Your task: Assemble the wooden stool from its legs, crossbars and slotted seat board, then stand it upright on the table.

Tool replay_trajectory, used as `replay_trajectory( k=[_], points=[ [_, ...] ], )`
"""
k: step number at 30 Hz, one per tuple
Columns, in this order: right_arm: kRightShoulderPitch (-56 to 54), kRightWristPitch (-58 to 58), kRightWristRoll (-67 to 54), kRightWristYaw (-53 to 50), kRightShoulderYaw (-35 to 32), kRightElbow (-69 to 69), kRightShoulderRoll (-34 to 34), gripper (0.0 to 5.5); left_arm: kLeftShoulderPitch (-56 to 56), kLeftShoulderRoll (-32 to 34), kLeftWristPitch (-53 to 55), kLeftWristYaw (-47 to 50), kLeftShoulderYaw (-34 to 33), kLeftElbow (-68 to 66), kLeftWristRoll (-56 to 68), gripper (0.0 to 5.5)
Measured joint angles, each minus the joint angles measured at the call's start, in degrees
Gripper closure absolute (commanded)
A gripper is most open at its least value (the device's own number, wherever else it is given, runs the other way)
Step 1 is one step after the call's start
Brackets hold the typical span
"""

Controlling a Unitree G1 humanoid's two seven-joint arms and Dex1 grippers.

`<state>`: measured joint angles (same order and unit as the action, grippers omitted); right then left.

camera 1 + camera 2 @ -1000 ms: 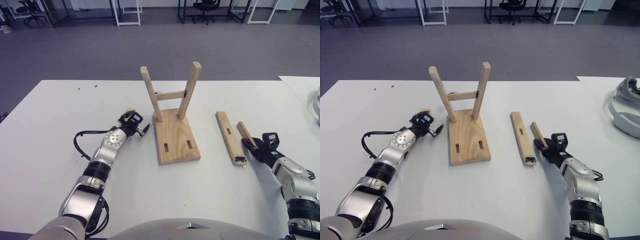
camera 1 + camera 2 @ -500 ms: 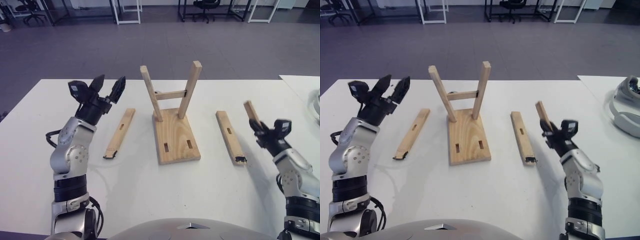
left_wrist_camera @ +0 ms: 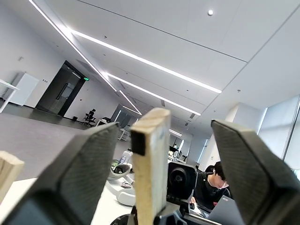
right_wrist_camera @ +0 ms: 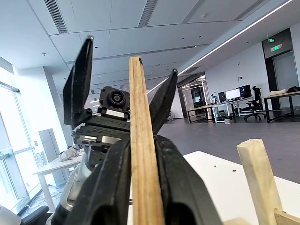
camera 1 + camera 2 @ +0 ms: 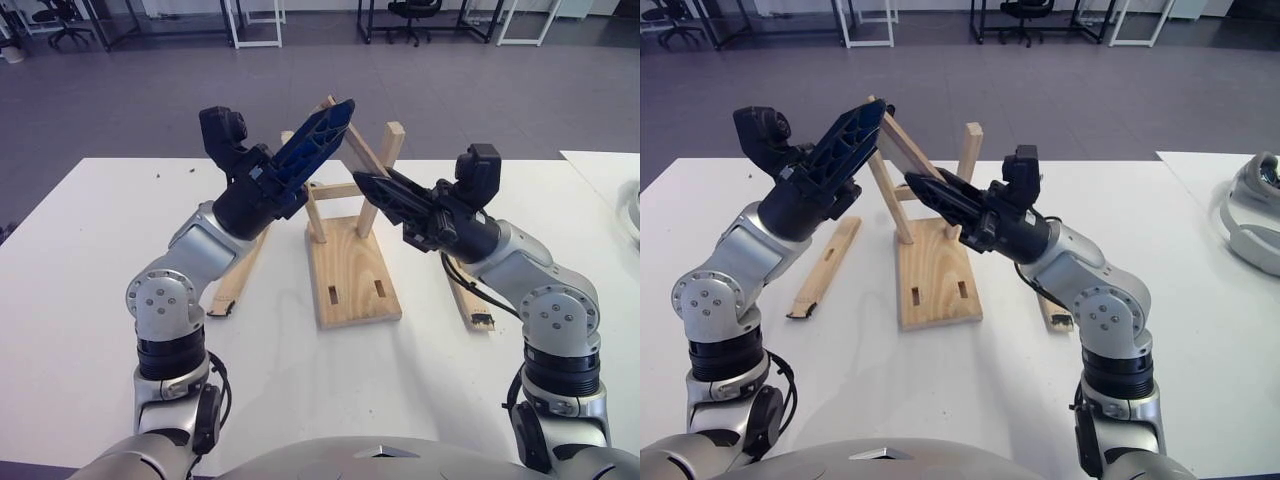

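Note:
The slotted seat board lies flat on the white table, with two legs and a crossbar standing up from its far end. My right gripper is raised over the board and shut on a thin wooden crossbar that slants up and to the left. My left gripper is raised too, open, with the crossbar's upper end between its fingers. One loose leg lies left of the board. Another loose leg lies to its right, partly behind my right arm.
A white headset rests on a second table at the far right. Grey floor with desks and chairs lies beyond the table's far edge.
Both arms rose from the table toward the middle. The right one carried the crossbar up; the left one left its leg on the table and came to the crossbar's upper end.

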<state>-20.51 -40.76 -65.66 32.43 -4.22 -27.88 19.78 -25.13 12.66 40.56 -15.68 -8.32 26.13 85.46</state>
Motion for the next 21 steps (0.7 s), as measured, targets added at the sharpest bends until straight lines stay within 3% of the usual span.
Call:
replay_trajectory(
  k=[11, 17, 21],
  points=[
    [0.0, -1.4, -6.0, -0.3, -0.2, -0.2, 0.4, 4.89, 0.0, 0.8, 0.0, -2.5, 1.4, 0.8, 0.0, 4.54],
    [0.1, -1.8, -8.7, -0.6, -0.4, -0.4, 1.6, 4.89, 0.3, 0.9, -0.9, -4.2, 2.2, 0.8, -0.7, 4.89],
    [1.2, -2.1, -6.6, -1.4, 0.3, -0.7, 3.3, 4.02, 2.9, 2.6, -1.0, -4.5, 1.1, -0.4, -2.1, 5.10]
  ],
)
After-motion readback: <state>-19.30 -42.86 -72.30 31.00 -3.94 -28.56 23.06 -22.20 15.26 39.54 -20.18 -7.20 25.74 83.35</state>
